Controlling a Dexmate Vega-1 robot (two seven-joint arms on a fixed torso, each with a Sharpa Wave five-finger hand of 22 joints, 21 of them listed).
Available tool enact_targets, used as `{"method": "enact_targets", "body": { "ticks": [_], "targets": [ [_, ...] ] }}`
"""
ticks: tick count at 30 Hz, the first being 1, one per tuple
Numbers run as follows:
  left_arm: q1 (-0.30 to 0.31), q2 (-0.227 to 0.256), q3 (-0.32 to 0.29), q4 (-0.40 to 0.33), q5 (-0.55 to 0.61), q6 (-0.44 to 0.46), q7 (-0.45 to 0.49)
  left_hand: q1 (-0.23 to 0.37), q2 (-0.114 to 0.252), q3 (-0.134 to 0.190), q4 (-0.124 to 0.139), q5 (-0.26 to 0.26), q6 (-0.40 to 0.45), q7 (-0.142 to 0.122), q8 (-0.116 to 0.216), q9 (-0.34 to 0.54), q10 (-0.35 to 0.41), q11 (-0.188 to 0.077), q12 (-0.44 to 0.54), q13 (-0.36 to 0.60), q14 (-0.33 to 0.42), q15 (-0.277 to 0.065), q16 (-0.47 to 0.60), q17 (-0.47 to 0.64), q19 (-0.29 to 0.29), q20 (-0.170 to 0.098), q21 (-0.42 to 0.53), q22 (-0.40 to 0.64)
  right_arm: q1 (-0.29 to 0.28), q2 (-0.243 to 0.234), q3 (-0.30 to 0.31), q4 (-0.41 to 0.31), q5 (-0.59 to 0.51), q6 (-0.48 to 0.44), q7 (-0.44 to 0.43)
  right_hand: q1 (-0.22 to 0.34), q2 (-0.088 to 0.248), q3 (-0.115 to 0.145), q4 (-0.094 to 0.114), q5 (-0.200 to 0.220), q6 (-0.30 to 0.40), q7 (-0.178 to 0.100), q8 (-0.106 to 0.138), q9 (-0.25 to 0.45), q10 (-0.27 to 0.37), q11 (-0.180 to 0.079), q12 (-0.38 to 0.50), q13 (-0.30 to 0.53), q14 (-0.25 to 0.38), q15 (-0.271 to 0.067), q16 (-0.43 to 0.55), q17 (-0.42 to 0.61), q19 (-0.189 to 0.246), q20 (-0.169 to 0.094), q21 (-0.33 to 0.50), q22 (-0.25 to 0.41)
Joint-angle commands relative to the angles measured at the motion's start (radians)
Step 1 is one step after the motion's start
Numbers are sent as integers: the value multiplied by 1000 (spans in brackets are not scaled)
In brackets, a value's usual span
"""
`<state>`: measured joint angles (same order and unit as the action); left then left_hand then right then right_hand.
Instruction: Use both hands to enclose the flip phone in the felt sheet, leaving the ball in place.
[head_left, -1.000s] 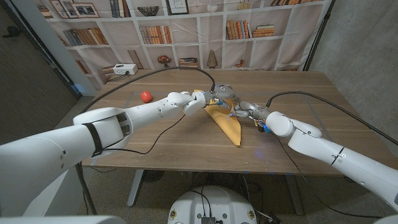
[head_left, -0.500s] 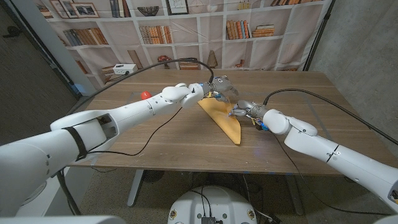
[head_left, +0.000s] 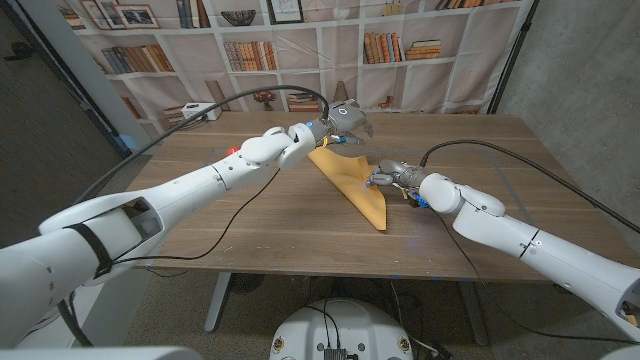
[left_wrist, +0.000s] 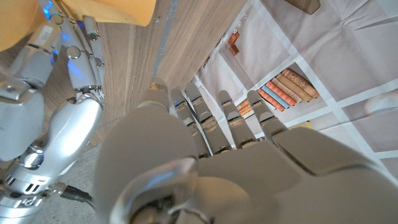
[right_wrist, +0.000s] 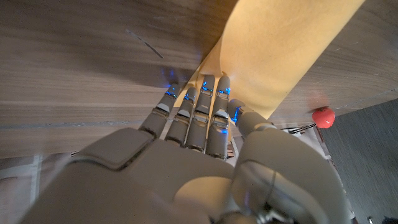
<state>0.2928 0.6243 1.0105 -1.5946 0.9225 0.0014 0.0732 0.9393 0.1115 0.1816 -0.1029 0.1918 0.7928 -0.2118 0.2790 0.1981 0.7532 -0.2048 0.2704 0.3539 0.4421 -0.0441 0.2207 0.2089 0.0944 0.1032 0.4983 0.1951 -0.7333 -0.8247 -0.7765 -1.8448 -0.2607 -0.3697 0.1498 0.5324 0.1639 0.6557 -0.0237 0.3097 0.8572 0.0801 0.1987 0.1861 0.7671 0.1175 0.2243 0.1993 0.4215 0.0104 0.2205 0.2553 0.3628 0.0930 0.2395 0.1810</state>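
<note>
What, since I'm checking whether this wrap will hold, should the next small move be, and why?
Probably lower the left hand onto the far end of the felt sheet and press it down. The sheet lies folded in a long wedge with no phone showing, the right hand has its fingers at one edge, and the left hand hovers above, holding nothing. The ball sits apart.

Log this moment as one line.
left hand: raised above sheet | right hand: fingertips on felt sheet | ball: on table

No lettering can be read anywhere (book spines too blurred).
</note>
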Motion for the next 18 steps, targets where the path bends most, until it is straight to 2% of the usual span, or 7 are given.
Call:
{"method": "enact_targets", "body": {
  "ticks": [1,5,9,12,15,16,18],
  "targets": [
    [40,45,-79,-122,-101,47,-338,-64,-22,-12,24,1,90,52,31,3,68,6,15,5,33,-161,11,4,-4,4,-9,4,21,11,-16,15,-11,1,7,-7,2,9,0,-5,-9,-2,-3,2,-7,1,-1,1,5,4,-3,0,-4,1,-3,3],
    [18,27,-67,-108,-110,66,-458,-125,-52,-38,42,3,90,82,27,1,99,19,20,8,58,-160,20,6,-12,13,-14,5,20,10,-15,10,-13,-6,8,-8,4,10,-3,-7,-12,-3,-4,2,-11,-1,-3,1,3,4,-3,0,-4,0,-4,3],
    [-5,7,-41,-99,-73,105,-553,-163,-87,-61,46,14,41,69,3,2,37,27,-15,5,30,-161,4,6,-20,24,-21,6,16,6,-13,2,-15,-11,6,-9,6,10,-4,-10,-15,-4,-5,3,-13,-3,-4,1,1,3,-3,1,-5,-1,-4,3],
    [-25,-16,-22,-79,-69,130,-635,-171,-88,-63,48,20,20,79,-8,2,19,37,-27,-1,17,-155,-2,6,-25,26,-24,6,13,4,-12,-3,-14,-18,6,-11,7,9,-5,-11,-19,-5,-7,3,-15,-3,-5,1,0,3,-2,2,-5,-1,-5,3],
    [-43,-40,-3,-52,-65,162,-705,-227,-18,-50,88,22,-41,117,-51,-1,-41,74,-55,-23,-10,-133,-9,14,-40,31,-32,8,10,1,-11,-7,-14,-19,4,-13,8,8,-4,-13,-20,-5,-7,3,-17,-1,-7,1,0,3,-2,3,-5,-1,-5,3],
    [-47,-46,0,-38,-73,166,-718,-238,18,-35,99,18,-53,131,-61,-2,-62,92,-62,-30,-23,-112,-13,15,-55,41,-38,9,8,0,-9,-8,-12,-16,3,-15,7,7,-3,-14,-20,-5,-7,3,-17,0,-6,1,0,3,-2,4,-5,-1,-5,3],
    [-59,-66,5,0,-99,181,-755,-259,55,-12,112,5,-112,154,-88,-4,-136,113,-82,-44,-63,-84,-26,12,-86,59,-50,11,7,-1,-10,-11,-15,-23,2,-18,7,6,-1,-15,-23,-6,-7,3,-18,-1,-7,1,0,2,-1,4,-5,-1,-5,3]
  ]
}}
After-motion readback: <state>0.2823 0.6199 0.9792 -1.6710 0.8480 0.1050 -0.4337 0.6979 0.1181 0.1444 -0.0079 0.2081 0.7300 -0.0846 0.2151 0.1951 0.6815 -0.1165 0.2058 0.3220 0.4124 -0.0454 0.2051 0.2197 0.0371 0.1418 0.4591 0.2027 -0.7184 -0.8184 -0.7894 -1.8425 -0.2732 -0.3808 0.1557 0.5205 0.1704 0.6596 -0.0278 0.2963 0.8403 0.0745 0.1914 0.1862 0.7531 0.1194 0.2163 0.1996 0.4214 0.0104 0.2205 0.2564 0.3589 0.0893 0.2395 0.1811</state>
